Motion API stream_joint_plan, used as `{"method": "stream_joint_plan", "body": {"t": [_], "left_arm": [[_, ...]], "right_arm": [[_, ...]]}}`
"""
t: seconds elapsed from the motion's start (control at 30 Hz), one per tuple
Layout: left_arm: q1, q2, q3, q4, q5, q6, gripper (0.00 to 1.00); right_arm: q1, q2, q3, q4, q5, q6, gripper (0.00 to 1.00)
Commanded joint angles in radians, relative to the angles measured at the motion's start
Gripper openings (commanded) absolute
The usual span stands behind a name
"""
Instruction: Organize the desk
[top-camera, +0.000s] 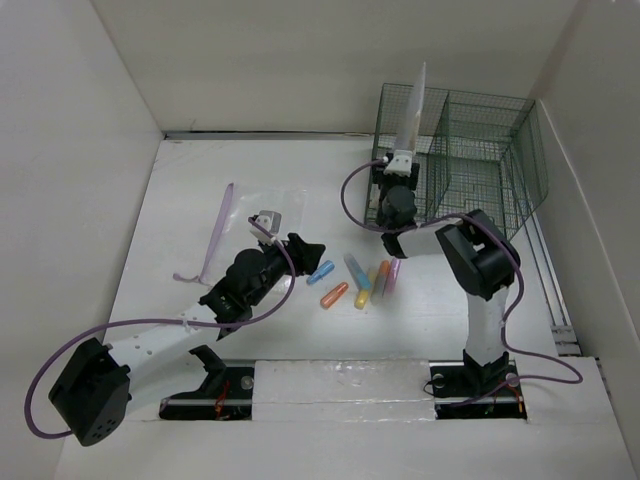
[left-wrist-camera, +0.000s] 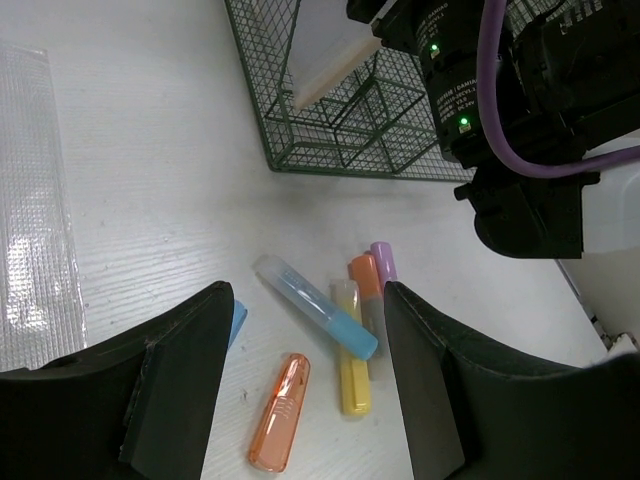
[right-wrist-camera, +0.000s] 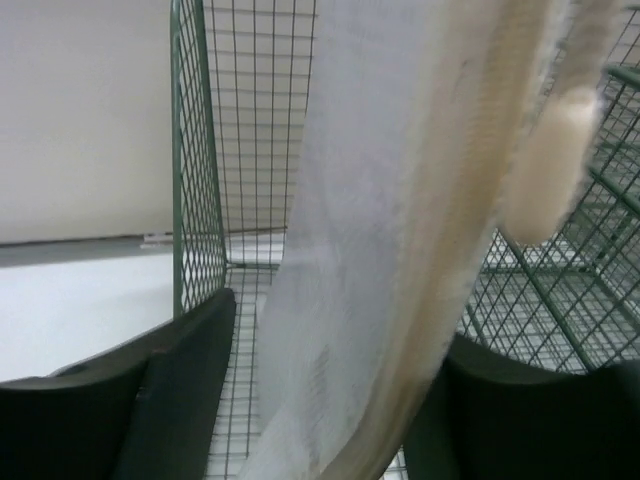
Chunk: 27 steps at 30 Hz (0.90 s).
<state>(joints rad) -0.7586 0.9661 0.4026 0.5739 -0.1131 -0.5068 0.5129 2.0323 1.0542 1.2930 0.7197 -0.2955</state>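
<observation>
The desk is a white tabletop. Several highlighters lie loose at its middle, among them an orange one, a clear-and-blue one and a yellow one. My left gripper hovers open well above the desk, to the left of most of them, with nothing between its fingers. My right gripper is at the front of the green wire rack. A white pad with a cream edge stands between its jaws, which are apart, with a gap on the left side.
A clear plastic strip with a purple edge lies on the left of the desk. The rack has several compartments at the back right. White walls enclose the desk on three sides.
</observation>
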Motion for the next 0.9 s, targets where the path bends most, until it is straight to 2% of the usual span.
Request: {"method": "stream_joint_plan", "body": {"t": [0.0,0.2,0.27,0.33,0.47,0.57,0.6,0.67,0.73,0.87], "left_arm": [[-0.005,-0.009,-0.005,0.058,0.006,0.001,0.57],[-0.005,-0.006,-0.001,0.063,0.02,-0.009,0.57],[-0.005,-0.018,-0.004,0.061,0.024,-0.013,0.57],[-0.005,-0.026,-0.005,0.06,0.027,-0.012,0.57],[-0.005,-0.05,-0.004,0.046,0.027,-0.007,0.57],[-0.005,-0.063,0.001,0.04,0.029,-0.004,0.57],[-0.005,-0.066,-0.001,0.04,0.03,-0.003,0.57],[-0.005,-0.066,0.001,0.044,0.036,-0.002,0.57],[-0.005,-0.06,-0.004,0.056,0.044,-0.004,0.57],[-0.005,-0.06,-0.004,0.07,0.066,-0.001,0.57]], "right_arm": [[0.01,-0.09,-0.023,0.005,0.003,0.066,0.68],[-0.001,-0.263,-0.005,-0.325,-0.037,0.24,0.89],[-0.001,-0.318,0.026,-0.542,-0.037,0.292,1.0],[0.01,-0.346,0.035,-0.587,-0.02,0.292,1.0],[0.006,-0.42,0.124,-0.857,-0.023,0.404,1.0],[-0.028,-0.434,0.278,-1.221,-0.083,0.447,1.0],[-0.039,-0.428,0.381,-1.33,-0.094,0.467,1.0],[-0.072,-0.406,0.485,-1.516,-0.169,0.489,1.0],[-0.085,-0.376,0.599,-1.593,-0.199,0.492,1.0],[-0.123,-0.333,0.71,-1.685,-0.229,0.492,1.0]]}}
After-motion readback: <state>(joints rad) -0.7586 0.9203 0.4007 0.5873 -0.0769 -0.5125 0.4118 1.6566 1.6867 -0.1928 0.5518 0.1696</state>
